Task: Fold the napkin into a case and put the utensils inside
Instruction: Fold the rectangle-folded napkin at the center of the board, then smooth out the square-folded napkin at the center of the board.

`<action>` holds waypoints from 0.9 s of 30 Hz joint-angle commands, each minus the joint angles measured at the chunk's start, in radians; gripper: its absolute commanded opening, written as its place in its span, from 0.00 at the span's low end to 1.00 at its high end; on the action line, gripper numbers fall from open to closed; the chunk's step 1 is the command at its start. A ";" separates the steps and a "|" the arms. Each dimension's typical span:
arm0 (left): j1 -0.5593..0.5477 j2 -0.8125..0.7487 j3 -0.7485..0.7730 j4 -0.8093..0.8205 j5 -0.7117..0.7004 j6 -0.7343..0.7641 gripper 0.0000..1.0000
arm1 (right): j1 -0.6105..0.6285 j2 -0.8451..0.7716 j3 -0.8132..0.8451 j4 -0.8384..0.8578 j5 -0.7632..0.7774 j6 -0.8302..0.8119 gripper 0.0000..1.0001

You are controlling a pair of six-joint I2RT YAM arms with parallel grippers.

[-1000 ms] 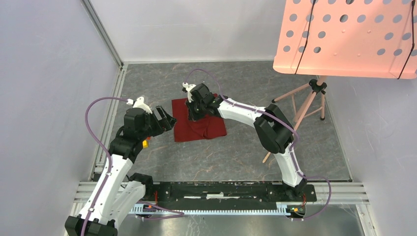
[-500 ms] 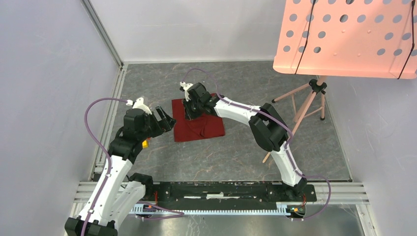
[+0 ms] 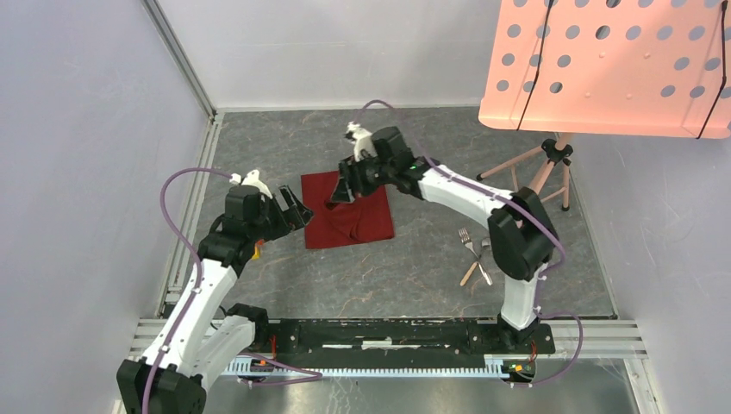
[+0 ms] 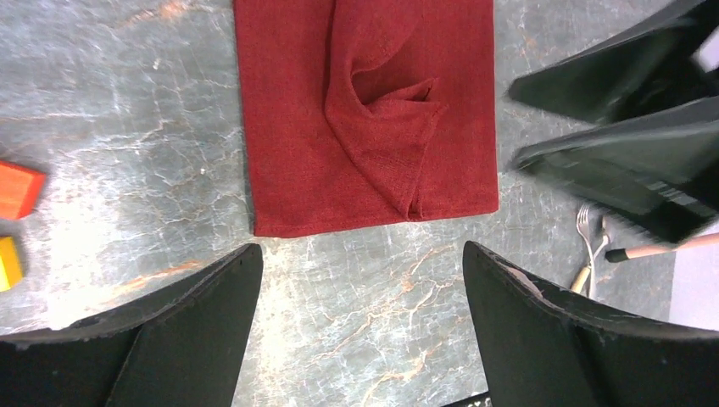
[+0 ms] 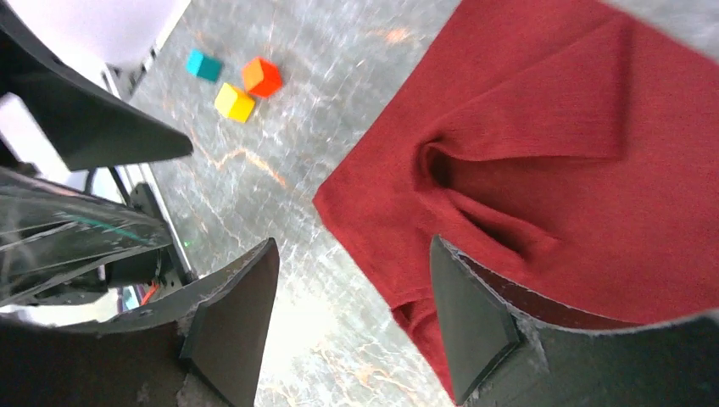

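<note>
Centre of tabletop [image 3: 405, 280]: napkin [image 3: 349, 217] lying flat, partly folded, rumpled ridge down the middle.
Left gripper [image 4: 360, 254] wide, empty, at napkin's left edge; right gripper [image 5: 354, 246] spread, empty, over its far part; utensils [image 3: 472, 244] well right of napkin.

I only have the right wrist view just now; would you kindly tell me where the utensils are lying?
Observer: The utensils lie on the table to the right of the napkin, beside a pink tripod leg.
Operator: Thank you; is the left hand holding anything?
Observer: No, the left hand is open and empty, its fingertips just short of the napkin's left edge.
</note>
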State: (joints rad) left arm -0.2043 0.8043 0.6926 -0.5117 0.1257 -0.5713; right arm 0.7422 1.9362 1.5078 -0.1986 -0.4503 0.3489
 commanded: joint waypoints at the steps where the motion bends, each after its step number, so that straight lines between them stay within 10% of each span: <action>1: 0.003 0.055 -0.018 0.101 0.100 -0.077 0.94 | -0.124 -0.036 -0.149 0.238 -0.089 0.091 0.72; 27: 0.003 0.005 -0.019 0.090 0.103 -0.042 0.94 | -0.144 0.392 0.030 0.689 -0.156 0.467 0.63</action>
State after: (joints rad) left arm -0.2043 0.8257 0.6643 -0.4423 0.2272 -0.6239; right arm 0.5537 2.2837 1.4506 0.3653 -0.5861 0.7238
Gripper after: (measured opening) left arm 0.937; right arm 0.638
